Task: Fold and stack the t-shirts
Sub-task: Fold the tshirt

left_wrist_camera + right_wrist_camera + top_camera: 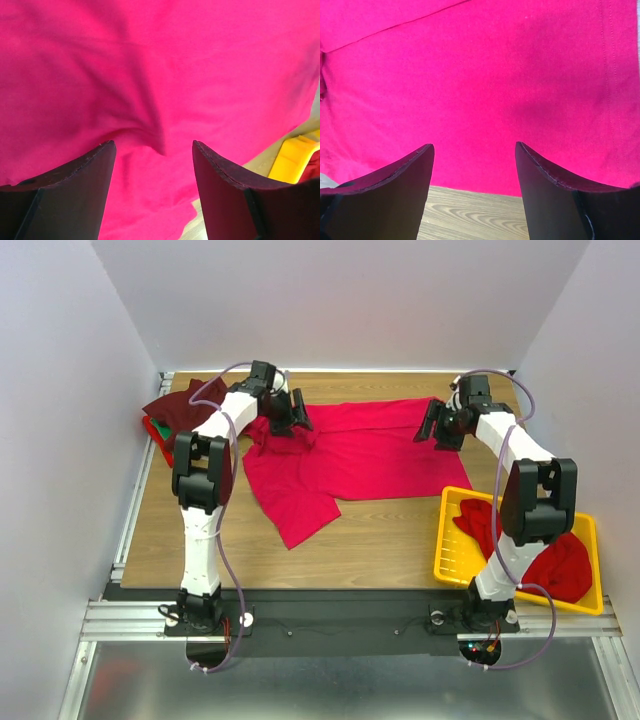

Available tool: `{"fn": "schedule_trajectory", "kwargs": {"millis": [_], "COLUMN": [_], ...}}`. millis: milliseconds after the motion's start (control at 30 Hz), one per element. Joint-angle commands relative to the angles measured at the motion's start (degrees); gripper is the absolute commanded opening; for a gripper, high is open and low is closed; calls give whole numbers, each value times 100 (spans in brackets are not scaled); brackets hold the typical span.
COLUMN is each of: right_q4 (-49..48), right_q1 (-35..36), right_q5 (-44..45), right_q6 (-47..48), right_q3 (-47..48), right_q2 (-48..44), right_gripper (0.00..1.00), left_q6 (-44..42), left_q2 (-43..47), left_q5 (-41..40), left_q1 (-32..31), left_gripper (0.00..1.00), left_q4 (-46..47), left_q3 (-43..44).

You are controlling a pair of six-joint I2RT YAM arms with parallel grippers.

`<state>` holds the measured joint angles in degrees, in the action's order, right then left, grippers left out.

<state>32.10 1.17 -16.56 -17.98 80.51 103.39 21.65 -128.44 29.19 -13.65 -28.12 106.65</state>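
Both arms reach out from their bases at the near edge, elbows raised and forearms stretched toward the far side of the table (390, 540). The wrists are bent down so the fingers point at the cloth.

The left fingers (290, 422) hang released, spread apart and gripping nothing. Right under them is the far-left part of the red t-shirt (350, 455). In the left wrist view a small ridge of red cloth rises below the gap between the two fingers (80, 185), but they are not pinching it.

The right fingers (437, 427) are also spread and empty, angled inward over the shirt's far-right end. In the right wrist view its straight edge crosses just behind the fingertips (405, 175), with bare wood showing below it.

The shirt lies opened out flat between the two sets of fingers. One flap trails toward the near side, below the left fingers.

Left of the left fingers, well apart from them, lies a dark maroon t-shirt (178, 405) with a bit of green cloth (152, 426) under it. On the near side of the right fingers, beside that arm's base, a yellow tray (450, 560) holds crumpled red t-shirts (560, 565).
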Motion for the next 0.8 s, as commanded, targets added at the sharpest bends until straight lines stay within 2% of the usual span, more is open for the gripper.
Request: {"fn": "schedule_trajectory", "kwargs": {"millis": [0,367,500,767], "right_q4": [-125,-125,-125,-125], "right_q1": [76,85,85,85], "right_q5": [-50,-32,-23,-32], "right_q6": [-30,-13,-13,-13], "right_q3": [-62,-158,-194,-167], "right_q2": [58,-21,-56,-21], "right_gripper": [72,72,72,72], "left_q6": [-319,50,-20,-459], "left_q2": [760,40,-190,-261], "left_q5": [-511,-203,-361,-676], "left_q1": [-383,-683,-665,-621], "left_gripper": [74,73,74,74], "left_q4": [34,360,53,-466], "left_q3": [383,830,1147,858]}}
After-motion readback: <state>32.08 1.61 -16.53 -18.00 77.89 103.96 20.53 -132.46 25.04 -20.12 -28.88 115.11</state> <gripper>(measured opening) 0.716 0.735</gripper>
